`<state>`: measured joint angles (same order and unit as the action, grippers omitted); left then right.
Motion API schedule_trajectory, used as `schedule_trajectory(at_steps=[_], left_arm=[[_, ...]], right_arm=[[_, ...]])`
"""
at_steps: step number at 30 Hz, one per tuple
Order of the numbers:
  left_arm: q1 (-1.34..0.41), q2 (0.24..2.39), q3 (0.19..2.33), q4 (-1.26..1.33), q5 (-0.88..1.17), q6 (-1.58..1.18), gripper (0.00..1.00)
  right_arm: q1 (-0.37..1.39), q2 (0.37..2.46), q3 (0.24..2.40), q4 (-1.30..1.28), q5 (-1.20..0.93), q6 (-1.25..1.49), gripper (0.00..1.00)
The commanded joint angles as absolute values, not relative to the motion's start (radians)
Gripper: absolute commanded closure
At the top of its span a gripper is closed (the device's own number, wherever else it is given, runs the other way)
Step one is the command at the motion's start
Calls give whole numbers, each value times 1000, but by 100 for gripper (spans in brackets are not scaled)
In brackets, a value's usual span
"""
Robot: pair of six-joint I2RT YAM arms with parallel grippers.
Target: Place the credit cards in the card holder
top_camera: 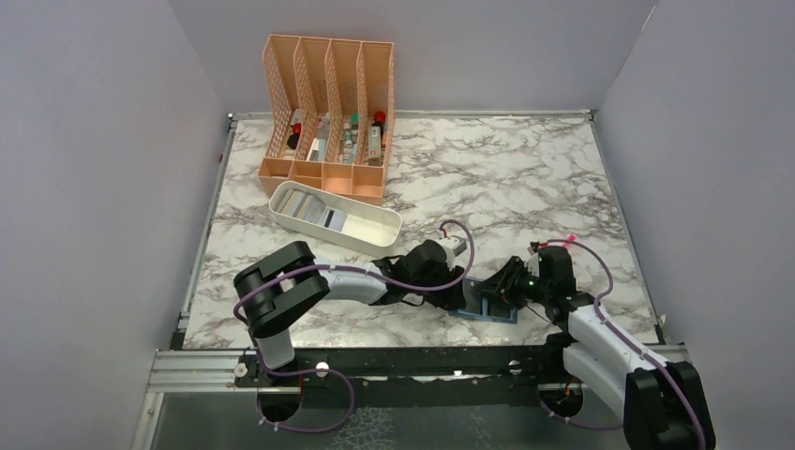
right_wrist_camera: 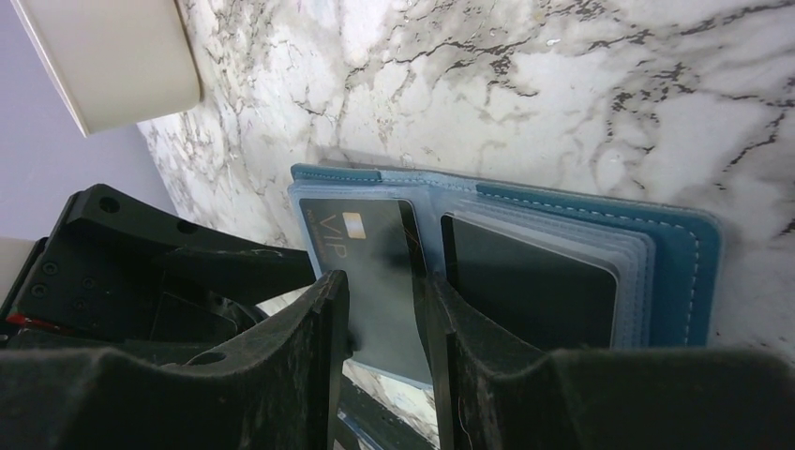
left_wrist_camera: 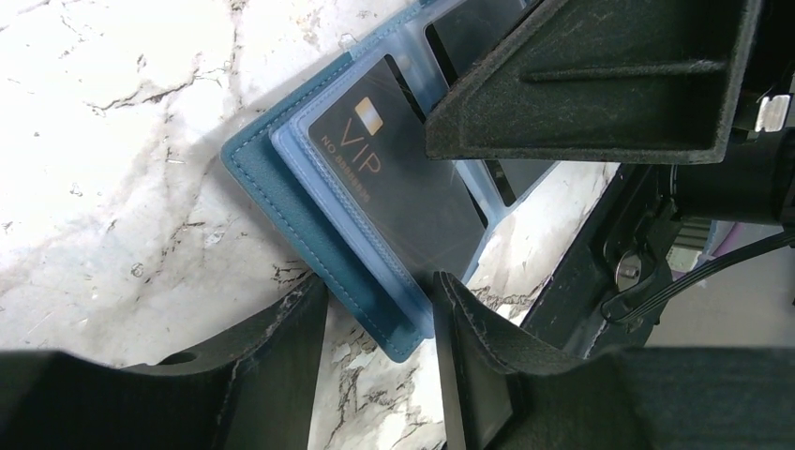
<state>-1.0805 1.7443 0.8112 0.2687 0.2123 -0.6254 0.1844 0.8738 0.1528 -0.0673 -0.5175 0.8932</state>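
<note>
Marble counter (top_camera: 525,178), near edge: left gripper (left_wrist_camera: 380,291), jaws apart, straddles the holder (left_wrist_camera: 281,202), likely steadying it; right gripper (right_wrist_camera: 384,281), partly open, hovers over a card (right_wrist_camera: 361,234).

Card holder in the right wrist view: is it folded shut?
No, the card holder lies spread open, its inside facing up with a dark VIP card visible.

card holder (top_camera: 495,309): flat and spread open on the tabletop (top_camera: 525,178), between the left jaws and the right jaws
VIP card (left_wrist_camera: 394,169): in a holder leaf, under the right jaws
tray (top_camera: 367,223): behind and left of the left jaws, cards (top_camera: 309,204) inside
organizer (top_camera: 328,75): directly behind the tray
</note>
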Motion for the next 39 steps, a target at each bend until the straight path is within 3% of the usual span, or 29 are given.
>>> schedule_trajectory(at_steps=[1,3,8,9,14,20,23,28,36,39], left_arm=[[-1091,1778,846,321,290,-651,55],[-1091,1779,848,330,299,-665,63],[-1091,1769,843,332,300,-708,97],[-1091,1761,839,332,297,-714,100],[-1085,1650,805,289,208,-720,100],[-1085,1614,793,314,193,-731,100],[-1085,1612,780,314,161,-762,71],[-1084,1623,757,328,147,-792,48],[-1087,1740,751,425,162,-879,31],[-1089,1777,745,461,163,-908,30]], right_arm=[[196,846,134,-45,-536,917,60],[196,834,153,-78,-520,898,60],[196,796,236,-223,-448,827,60],[196,788,259,-259,-429,813,60],[196,696,451,-529,-245,730,59],[196,730,474,-512,-116,735,57],[196,807,504,-487,-14,734,58],[196,930,608,-524,111,694,52],[196,1071,598,-485,159,649,42],[196,1131,606,-481,169,641,40]])
